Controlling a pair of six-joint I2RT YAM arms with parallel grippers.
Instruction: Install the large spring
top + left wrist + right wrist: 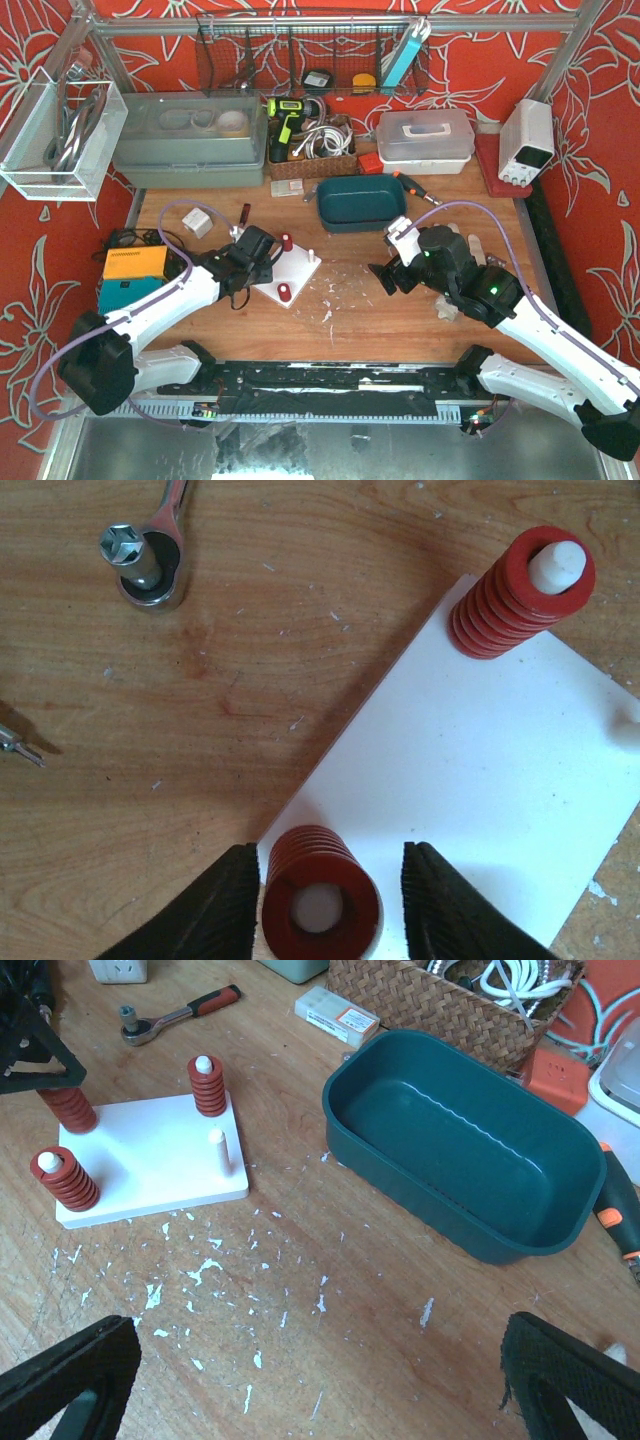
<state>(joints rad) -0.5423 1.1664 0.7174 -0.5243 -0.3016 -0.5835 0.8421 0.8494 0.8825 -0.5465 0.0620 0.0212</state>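
Note:
A large red spring stands over a white peg at the corner of the white plate. My left gripper is open astride it, the left finger almost touching the coils and the right finger apart. The right wrist view shows this spring under the left gripper. Two more red springs sit on pegs, and one peg is bare. My right gripper is open and empty above the bare table, right of the plate.
A teal bin lies right of the plate. A ratchet wrench and a white box lie behind it. Further back are a wicker basket, storage boxes and a power supply. White flecks dot the wood.

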